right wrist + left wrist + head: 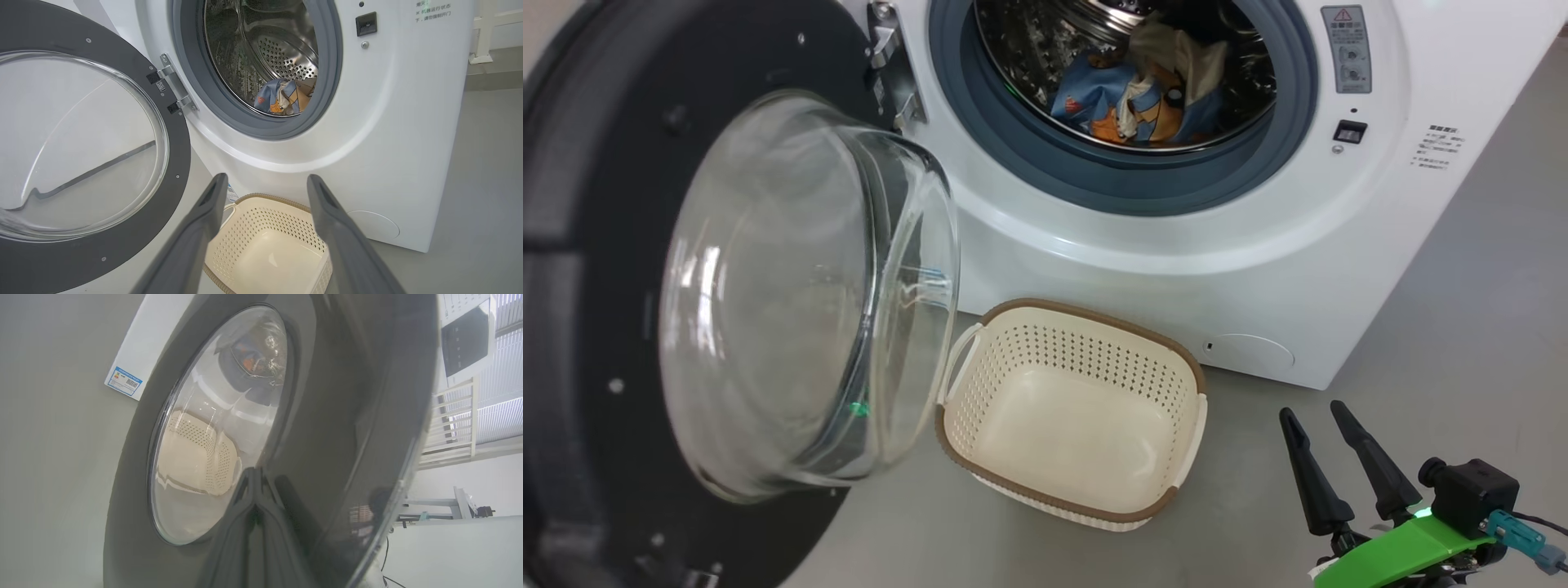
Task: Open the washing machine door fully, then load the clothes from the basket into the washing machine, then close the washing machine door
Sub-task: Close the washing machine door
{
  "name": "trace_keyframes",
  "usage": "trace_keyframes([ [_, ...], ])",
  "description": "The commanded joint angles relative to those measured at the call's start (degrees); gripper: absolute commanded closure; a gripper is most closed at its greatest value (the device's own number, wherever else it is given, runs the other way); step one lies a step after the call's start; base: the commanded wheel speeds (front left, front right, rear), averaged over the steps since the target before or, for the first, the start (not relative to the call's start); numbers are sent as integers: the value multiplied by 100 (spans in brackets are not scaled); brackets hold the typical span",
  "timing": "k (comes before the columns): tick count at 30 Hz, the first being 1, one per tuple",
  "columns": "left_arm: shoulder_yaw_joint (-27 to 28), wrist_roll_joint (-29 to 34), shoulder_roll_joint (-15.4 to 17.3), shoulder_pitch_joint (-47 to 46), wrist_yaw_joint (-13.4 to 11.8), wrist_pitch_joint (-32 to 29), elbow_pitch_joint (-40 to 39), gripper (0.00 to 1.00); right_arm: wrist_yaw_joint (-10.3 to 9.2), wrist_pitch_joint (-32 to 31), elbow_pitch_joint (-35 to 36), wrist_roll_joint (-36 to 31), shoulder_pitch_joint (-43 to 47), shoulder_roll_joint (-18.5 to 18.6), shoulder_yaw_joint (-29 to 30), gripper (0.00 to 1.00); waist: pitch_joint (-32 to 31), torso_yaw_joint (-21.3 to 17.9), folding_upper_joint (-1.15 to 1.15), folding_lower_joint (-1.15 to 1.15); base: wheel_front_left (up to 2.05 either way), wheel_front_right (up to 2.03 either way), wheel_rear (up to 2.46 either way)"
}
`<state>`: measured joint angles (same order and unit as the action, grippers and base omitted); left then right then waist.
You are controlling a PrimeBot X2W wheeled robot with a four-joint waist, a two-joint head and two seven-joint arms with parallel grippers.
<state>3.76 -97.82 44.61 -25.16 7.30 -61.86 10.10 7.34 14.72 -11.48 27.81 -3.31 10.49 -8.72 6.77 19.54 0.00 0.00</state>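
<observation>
Clothes (1139, 94) loaded, the left gripper (254, 473), fingers pressed together outside the washing machine door (588, 245), is apparently readying its closing push.

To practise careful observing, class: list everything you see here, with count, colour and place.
washing machine: one, white, behind basket.
washing machine door: one, black rim, clear glass, open at left.
clothes: small heap, blue-orange-cream, in drum.
basket: one, cream, brown rim, empty, on floor.
label sticker: one, blue, machine's front.
left claw: one, dark, shut, by door's outer face.
right claw: one, dark, open, right of basket.
</observation>
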Motion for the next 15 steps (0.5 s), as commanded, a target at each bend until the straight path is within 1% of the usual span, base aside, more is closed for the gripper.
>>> trace_keyframes([
  [1, 234, -56, 304, -113, 19, -68, -205, 100, 14, 28, 158, -27, 26, -3, -118, 0, -3, -29, 0, 0, 0, 0, 0],
  [6, 161, -202, 160, -91, 8, -173, -747, 100, 14, 28, 175, -35, 14, -18, -65, 0, 16, -170, 0, 0, 0, 0, 0],
  [10, 51, -279, -15, -113, -31, -187, -1158, 100, 14, 28, 184, -40, 2, -45, -34, 0, 14, -323, 0, 0, 0, 0, 0],
  [14, -79, -290, -190, -193, -35, -163, -1419, 100, 14, 28, 191, -46, 5, -87, -16, 0, 10, -518, 0, 0, 0, 0, 0],
  [15, -182, -235, -277, -247, -38, -139, -1516, 100, 14, 28, 191, -46, 6, -104, -2, 0, 7, -625, 0, 0, 0, 0, 0],
])
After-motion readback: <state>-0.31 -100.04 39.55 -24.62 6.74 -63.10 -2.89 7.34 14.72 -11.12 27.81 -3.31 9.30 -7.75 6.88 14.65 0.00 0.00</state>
